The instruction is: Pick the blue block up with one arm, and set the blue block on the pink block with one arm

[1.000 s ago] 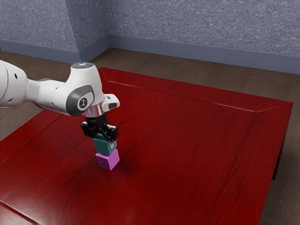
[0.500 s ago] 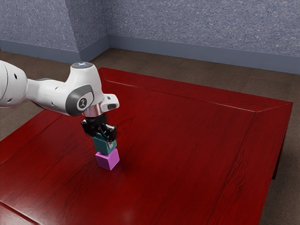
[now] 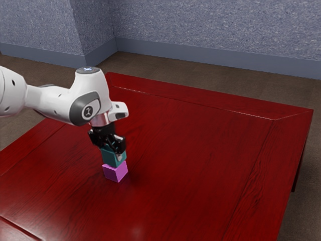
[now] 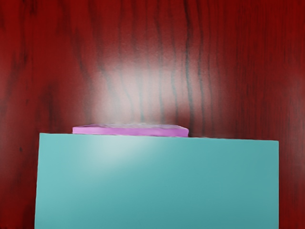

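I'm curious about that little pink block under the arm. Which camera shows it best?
The exterior view: the pink block stands on the table with two of its sides visible, directly beneath the blue block. In the wrist view the blue block covers most of it, leaving a thin pink strip along its far edge.

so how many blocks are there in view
2. The blue block is held by the gripper, directly atop the pink block, apparently touching it; the pink block rests on the red table. None appears hidden.
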Robot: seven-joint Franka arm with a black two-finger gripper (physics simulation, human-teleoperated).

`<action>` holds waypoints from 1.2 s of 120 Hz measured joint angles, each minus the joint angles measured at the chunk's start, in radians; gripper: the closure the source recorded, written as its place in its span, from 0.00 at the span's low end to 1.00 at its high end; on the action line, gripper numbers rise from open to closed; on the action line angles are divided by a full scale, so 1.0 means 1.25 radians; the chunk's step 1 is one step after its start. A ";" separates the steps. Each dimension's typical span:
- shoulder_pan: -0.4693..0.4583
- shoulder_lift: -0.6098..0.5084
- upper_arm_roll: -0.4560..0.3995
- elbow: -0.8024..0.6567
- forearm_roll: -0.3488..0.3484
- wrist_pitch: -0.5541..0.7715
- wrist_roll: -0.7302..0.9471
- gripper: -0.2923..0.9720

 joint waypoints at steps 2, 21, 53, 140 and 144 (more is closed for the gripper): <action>0.000 0.000 0.000 -0.001 0.000 0.000 -0.001 0.47; 0.000 -0.002 0.000 -0.007 -0.001 0.000 -0.006 0.47; 0.007 -0.013 0.000 -0.023 -0.004 0.001 -0.012 0.47; 0.009 0.006 0.023 -0.003 0.008 0.006 -0.011 0.47; 0.008 0.006 0.023 -0.002 0.008 0.006 -0.011 0.47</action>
